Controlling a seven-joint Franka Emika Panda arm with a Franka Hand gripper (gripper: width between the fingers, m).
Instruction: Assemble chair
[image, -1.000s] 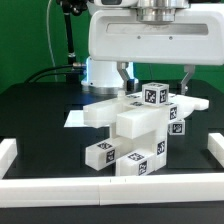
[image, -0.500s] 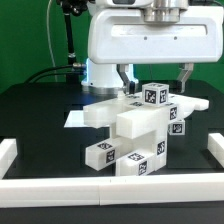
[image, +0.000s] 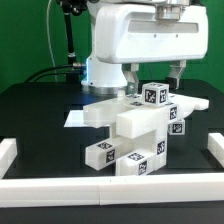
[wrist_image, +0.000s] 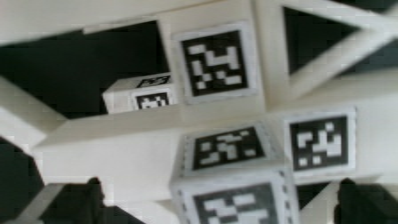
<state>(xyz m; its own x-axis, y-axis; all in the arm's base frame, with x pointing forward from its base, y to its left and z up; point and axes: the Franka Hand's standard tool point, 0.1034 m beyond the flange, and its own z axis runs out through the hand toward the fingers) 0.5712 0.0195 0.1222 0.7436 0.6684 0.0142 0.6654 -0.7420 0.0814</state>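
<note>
While the fingers (image: 127, 73) hang mostly open, with nothing caught between them, the step in hand looks to be lining up for a grasp on the upper part of the chair (image: 135, 130) rather than carrying anything. That chair, a blocky cluster of white slabs and tagged cubes, rests around the middle of the desk (image: 40, 105). It is right by the front border rail and somewhat nearer the edge closest to the exterior camera. The marker board (image: 71, 118) lies flat just beside it, toward the exterior view's left. The topmost tagged block (image: 153, 95) sits below the gap between the two fingers, so the approach seems roughly centred already. To do this well, I would come straight down without drifting sideways, so neither finger clips the slanted slab or the neighbouring cubes, and close only once both pads face flat, parallel sides. The wrist view shows tags and white bars very close and blurred, which suggests little clearance is left. Whether the parts are locked together or merely stacked I cannot tell, so a slow, gentle squeeze is the safer choice, since a knock could topple the pile.
</note>
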